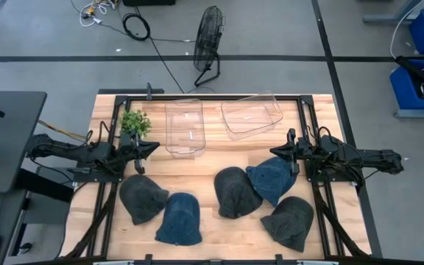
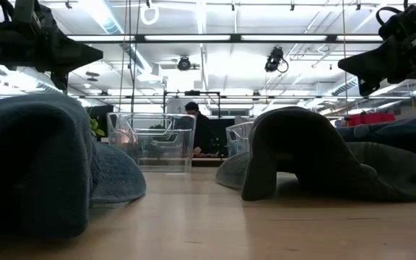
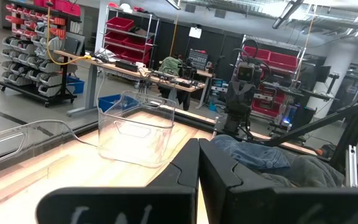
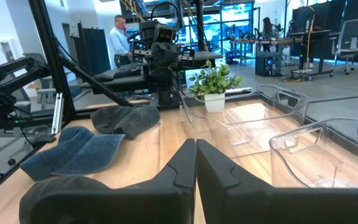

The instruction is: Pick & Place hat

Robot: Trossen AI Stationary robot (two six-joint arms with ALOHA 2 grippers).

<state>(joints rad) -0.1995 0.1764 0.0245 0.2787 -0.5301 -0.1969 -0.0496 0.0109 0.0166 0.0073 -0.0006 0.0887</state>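
Several hats lie crown up on the wooden table: a dark grey one (image 1: 143,197) and a blue denim one (image 1: 179,218) at the near left, a dark grey one (image 1: 235,191), a blue one (image 1: 272,178) and a dark grey one (image 1: 290,221) at the near right. My left gripper (image 1: 153,148) is shut and empty, held above the table at the left, past the grey hat. My right gripper (image 1: 276,152) is shut and empty, above the far edge of the blue hat; both hover level, pointing at each other.
Two clear plastic bins stand at the far side, one (image 1: 184,127) at centre left and one (image 1: 250,114) at centre right. A small potted plant (image 1: 135,123) stands at the far left. Bare wood lies between the grippers and in front of the bins.
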